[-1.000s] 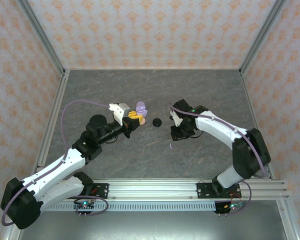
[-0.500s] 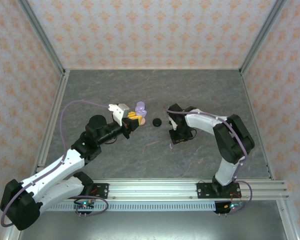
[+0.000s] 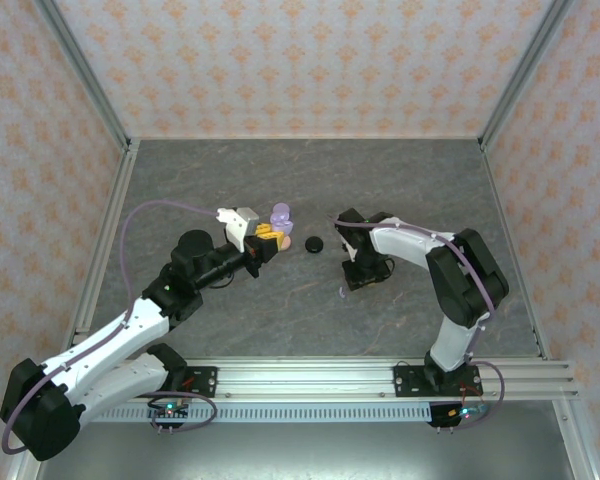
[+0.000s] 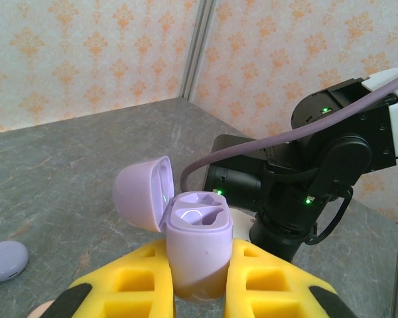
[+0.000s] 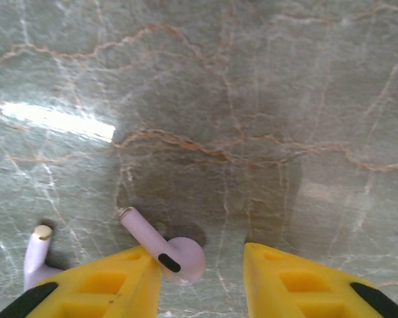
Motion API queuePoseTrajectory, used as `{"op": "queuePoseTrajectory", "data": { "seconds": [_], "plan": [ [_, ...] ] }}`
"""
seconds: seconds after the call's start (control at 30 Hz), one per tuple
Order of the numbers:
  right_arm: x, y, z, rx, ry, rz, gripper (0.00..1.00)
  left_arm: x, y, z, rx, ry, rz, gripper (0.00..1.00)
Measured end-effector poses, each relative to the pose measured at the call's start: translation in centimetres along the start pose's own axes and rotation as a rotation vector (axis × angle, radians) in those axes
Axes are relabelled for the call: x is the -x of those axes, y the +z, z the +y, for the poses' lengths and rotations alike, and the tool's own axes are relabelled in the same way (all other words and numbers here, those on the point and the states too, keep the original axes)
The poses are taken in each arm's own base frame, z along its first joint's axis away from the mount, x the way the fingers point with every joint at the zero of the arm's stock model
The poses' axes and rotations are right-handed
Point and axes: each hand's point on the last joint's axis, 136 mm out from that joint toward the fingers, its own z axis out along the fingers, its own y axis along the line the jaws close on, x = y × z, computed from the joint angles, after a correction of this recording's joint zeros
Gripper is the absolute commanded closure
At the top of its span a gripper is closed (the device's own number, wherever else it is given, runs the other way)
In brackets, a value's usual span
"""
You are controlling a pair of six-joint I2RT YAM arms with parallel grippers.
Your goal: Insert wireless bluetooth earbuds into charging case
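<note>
Left gripper (image 4: 199, 286) clamps the lavender charging case (image 4: 198, 232) upright with its lid open, presumably to present its wells. Right gripper (image 5: 202, 265), jaws parted, straddles a lavender earbud (image 5: 179, 255) lying on the table (image 5: 252, 99), right of the case, likely for pickup.

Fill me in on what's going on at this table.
The left arm's fingers are shut on an open lavender plastic charging case, held upright with its lid flipped back; its wells look empty. The right arm's fingers are down at the grey marbled table, open around a small lavender stemmed earbud lying there, not yet gripped. A second lavender earbud lies just beside it.
</note>
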Motion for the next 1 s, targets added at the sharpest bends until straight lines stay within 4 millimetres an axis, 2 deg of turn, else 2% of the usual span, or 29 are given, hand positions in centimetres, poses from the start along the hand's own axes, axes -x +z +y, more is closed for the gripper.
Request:
{"op": "queuePoseTrajectory", "data": {
  "seconds": [0.57,0.67,0.9,1.0],
  "plan": [
    [0.2,-0.8,-4.2,-0.148,0.064,-0.019,0.63,-0.2,0.0,0.0,0.002,0.014,0.008,0.99],
    [0.4,-1.7,-4.3,-0.137,0.082,-0.051,0.62,-0.2,0.0,0.0,0.002,0.016,0.008,0.99],
    [1.5,-5.8,-3.8,-0.002,0.222,-0.231,0.59,-0.2,0.0,0.1,0.003,0.016,0.009,0.99],
    [2.2,-5.9,-3.1,0.062,0.3,-0.274,0.58,-0.3,0.0,0.1,0.005,0.016,0.01,0.99]
  ]
}}
